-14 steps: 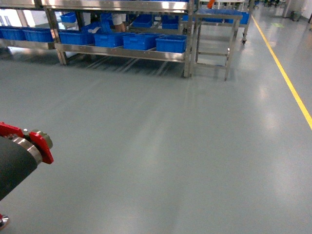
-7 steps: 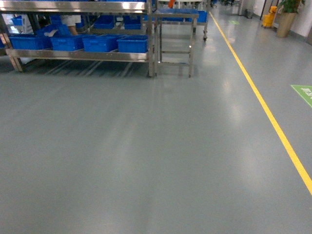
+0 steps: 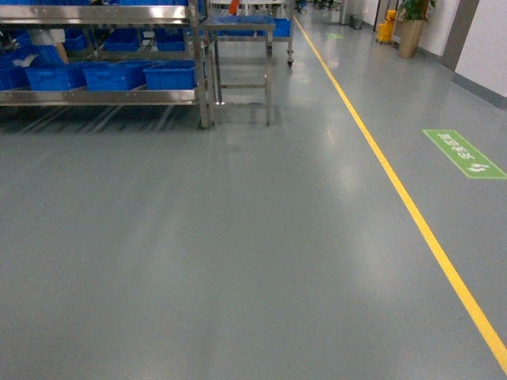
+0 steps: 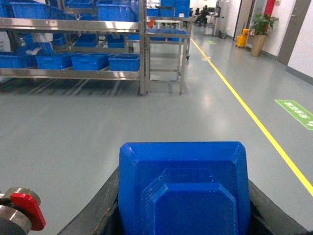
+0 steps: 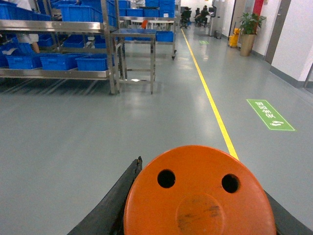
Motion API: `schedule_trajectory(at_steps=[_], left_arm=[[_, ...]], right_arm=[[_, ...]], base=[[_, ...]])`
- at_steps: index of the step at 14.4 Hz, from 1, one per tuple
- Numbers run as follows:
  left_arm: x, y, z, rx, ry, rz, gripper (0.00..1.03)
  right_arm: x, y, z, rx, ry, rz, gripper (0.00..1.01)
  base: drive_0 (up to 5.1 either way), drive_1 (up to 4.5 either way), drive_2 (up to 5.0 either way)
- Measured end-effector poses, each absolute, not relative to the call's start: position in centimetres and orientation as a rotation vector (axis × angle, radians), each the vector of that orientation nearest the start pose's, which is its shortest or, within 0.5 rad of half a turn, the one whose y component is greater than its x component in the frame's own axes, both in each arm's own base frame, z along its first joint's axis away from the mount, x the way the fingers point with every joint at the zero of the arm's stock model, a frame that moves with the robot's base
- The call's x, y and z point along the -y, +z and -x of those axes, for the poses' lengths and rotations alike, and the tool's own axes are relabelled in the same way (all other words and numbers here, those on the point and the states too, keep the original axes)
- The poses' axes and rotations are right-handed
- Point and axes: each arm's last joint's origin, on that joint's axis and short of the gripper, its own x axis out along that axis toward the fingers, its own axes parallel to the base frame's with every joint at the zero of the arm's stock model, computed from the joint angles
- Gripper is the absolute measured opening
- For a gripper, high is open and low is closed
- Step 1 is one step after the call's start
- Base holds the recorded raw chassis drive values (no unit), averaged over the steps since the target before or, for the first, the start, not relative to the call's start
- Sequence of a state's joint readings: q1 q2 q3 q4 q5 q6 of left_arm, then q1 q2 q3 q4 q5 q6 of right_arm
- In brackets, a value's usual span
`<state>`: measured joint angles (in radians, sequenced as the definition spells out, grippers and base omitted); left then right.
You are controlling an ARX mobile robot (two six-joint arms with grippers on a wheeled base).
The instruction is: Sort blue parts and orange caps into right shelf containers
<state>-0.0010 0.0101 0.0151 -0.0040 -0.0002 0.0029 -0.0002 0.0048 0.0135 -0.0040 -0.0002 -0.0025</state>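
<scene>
A bright-blue blocky part (image 4: 183, 188) fills the bottom of the left wrist view, with my left gripper (image 4: 185, 200) shut on it between black fingers (image 4: 105, 208). An orange cap (image 5: 198, 196), seen end-on with two small holes, sits in my right gripper (image 5: 200, 208), which is shut on it. Neither gripper shows in the head view. The steel shelf (image 3: 103, 96) stands far off at the upper left, with blue containers (image 3: 119, 75) in a row on its lower level. Bare grey floor lies between me and it.
A small steel trolley (image 3: 242, 32) stands right of the shelf. A yellow floor line (image 3: 396, 190) runs down the aisle, with a green floor sign (image 3: 463, 152) beyond it. A potted plant (image 3: 409, 32) and a yellow mop bucket (image 3: 386, 30) stand far back.
The head view has swung to the right: the shelf and trolley slid left in the picture, the green sign came into view, and the red-tipped arm joint left the frame.
</scene>
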Motion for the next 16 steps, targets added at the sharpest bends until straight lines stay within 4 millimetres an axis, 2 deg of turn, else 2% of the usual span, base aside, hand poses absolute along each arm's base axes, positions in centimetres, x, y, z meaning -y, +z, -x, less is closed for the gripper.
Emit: schedule_trajectory(at_steps=[16], left_arm=[[0.01, 16.71, -9.74, -0.002, -0.001, -0.003, 0.43]], right_arm=[[0.0, 16.69, -9.72, 0.001, 0.0, 0.002, 0.44]], base=[[0.0, 4.16, -4.2]])
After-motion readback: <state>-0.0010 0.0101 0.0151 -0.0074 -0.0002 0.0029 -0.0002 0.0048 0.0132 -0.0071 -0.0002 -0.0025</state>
